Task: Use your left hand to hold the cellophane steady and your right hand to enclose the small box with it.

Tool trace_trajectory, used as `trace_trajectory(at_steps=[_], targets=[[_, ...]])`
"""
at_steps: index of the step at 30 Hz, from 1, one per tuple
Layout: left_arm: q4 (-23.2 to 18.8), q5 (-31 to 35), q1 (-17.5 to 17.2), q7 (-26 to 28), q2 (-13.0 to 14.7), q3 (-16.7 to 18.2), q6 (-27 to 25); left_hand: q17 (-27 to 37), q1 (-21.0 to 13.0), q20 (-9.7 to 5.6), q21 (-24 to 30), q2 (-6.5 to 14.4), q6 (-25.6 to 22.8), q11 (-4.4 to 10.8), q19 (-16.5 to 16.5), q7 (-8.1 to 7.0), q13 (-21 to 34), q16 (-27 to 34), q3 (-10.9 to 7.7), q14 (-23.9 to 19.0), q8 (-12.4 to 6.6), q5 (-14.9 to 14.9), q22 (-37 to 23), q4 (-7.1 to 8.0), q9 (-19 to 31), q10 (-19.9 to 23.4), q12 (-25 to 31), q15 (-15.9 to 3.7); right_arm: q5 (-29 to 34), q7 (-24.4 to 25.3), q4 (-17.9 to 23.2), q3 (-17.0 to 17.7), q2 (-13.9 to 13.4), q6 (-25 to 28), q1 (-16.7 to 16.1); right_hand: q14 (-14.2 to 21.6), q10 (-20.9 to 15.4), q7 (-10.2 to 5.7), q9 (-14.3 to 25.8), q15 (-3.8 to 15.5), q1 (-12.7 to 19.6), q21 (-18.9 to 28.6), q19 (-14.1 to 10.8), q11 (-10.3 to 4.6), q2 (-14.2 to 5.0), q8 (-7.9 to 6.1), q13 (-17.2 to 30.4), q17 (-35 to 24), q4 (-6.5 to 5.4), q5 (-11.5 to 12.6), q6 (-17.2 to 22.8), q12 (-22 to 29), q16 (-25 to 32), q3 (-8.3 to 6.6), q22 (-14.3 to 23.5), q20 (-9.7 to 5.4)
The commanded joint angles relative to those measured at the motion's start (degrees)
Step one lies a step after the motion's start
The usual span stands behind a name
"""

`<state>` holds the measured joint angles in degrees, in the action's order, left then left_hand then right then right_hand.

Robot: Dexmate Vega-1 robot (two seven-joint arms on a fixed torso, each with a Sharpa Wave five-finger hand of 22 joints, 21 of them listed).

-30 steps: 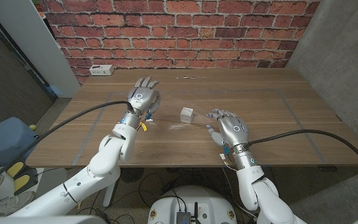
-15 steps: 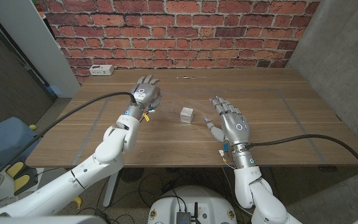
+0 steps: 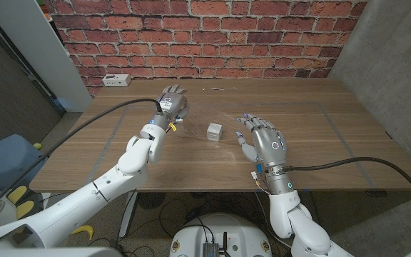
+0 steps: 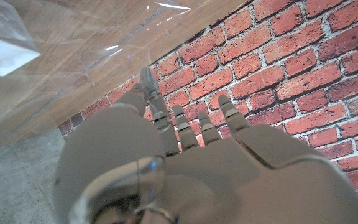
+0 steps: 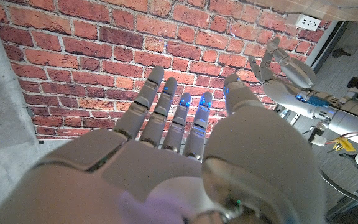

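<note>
A small white box (image 3: pixel 215 130) stands at the middle of the wooden table (image 3: pixel 312 135), on a sheet of clear cellophane (image 3: pixel 223 116) that shows only as faint glints. My left hand (image 3: pixel 171 103) hovers to the box's left near the sheet's edge; I cannot tell if it touches the sheet. My right hand (image 3: pixel 262 139) is to the box's right, fingers spread and empty. The left wrist view has the left hand (image 4: pixel 185 162), the box (image 4: pixel 2 37) and the shiny cellophane (image 4: pixel 104 43). The right wrist view has the right hand (image 5: pixel 166 143) and the left hand (image 5: pixel 284 68).
A white power strip (image 3: pixel 115 80) lies at the table's far left corner, also seen as the power strip (image 5: pixel 307 23). Faint blue tape lines (image 3: pixel 341 132) mark a rectangle on the tabletop. A brick wall (image 3: pixel 212 36) stands behind the table.
My left hand has moved a little farther out over the table, toward the far side. My right hand has lifted and come slightly nearer the box. The box has not moved.
</note>
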<state>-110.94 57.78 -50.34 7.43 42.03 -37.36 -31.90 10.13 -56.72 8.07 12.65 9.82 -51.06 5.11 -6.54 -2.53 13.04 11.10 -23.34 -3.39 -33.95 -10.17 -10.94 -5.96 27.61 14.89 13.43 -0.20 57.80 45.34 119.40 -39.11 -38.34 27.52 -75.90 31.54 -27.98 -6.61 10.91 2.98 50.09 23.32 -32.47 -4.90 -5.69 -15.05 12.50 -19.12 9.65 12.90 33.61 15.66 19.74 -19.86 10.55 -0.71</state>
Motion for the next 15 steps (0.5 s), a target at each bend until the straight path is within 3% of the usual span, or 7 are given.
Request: trace_trajectory(at_steps=[1, 10, 13, 15], targets=[[5.35, -1.28, 5.15, -0.84, -2.38, -3.34, -1.0, 0.05, -0.7, -0.07, 0.2, -0.06, -0.92, 0.1, 0.26, -0.1, 0.07, -0.09, -0.14, -0.15, -0.48, -0.51, -0.03, -0.51, -0.03, 0.86, 0.25, -0.06, 0.41, 0.23, -0.17, -0.55, -1.93, -4.68, 2.03, 1.62, -1.37, -0.19, 0.02, 9.81, 1.42, 0.45, -0.93, -0.02, -0.04, -0.53, 0.18, -0.1, 0.39, -0.22, 1.6, 0.43, 0.77, -0.82, 0.2, -0.57], [8.82, -1.56, 8.42, -1.62, -4.41, -6.25, -2.86, -0.04, -0.9, 0.15, 0.19, -0.3, -2.08, -0.13, 0.3, 0.91, 0.01, -0.13, -0.23, -0.32, -0.84, -0.82, -0.03, -1.17, -0.47, 1.45, 0.35, -0.14, 1.06, -1.28, -0.34, -0.43, -2.52, -6.27, 3.1, 2.67, -2.24, -0.09, -0.02, 9.78, 2.33, 0.84, -1.82, 0.05, 0.52, -0.51, 0.18, -0.2, 0.5, -0.37, 3.01, 0.35, 1.0, -1.2, 0.25, -1.32], [9.59, -1.33, 9.33, -1.98, -4.94, -7.2, -3.77, -0.06, -0.91, 0.15, 0.21, -0.44, -2.24, -0.02, 0.25, 0.96, 0.0, -0.15, -0.22, -0.37, -0.88, -0.88, -0.03, -1.34, -0.57, 1.57, 0.37, -0.18, 0.42, -4.35, 0.56, -0.16, -3.53, -6.82, 3.33, 3.54, -2.57, -0.09, -0.04, 9.89, 2.57, 1.01, -2.19, -0.01, 0.28, -0.4, 0.18, -0.28, 0.35, -0.36, 3.18, 0.34, 1.27, -1.48, 0.27, -1.56], [10.06, -1.51, 9.76, -1.8, -5.21, -7.6, -4.03, -0.07, -0.87, 0.25, 0.21, -0.49, -2.51, -0.08, 0.26, 1.13, -0.01, -0.16, -0.2, -0.37, -0.96, -0.93, -0.03, -1.4, -0.65, 1.58, 0.34, -0.11, -0.01, -8.09, 1.5, -0.01, -4.31, -6.71, 3.66, 6.47, -4.57, -0.21, -0.07, 10.04, 3.42, 1.66, -3.52, -0.11, 0.23, -0.52, 0.21, -0.88, 0.31, -0.5, 4.84, 0.78, 2.67, -1.76, 0.37, -1.97]])
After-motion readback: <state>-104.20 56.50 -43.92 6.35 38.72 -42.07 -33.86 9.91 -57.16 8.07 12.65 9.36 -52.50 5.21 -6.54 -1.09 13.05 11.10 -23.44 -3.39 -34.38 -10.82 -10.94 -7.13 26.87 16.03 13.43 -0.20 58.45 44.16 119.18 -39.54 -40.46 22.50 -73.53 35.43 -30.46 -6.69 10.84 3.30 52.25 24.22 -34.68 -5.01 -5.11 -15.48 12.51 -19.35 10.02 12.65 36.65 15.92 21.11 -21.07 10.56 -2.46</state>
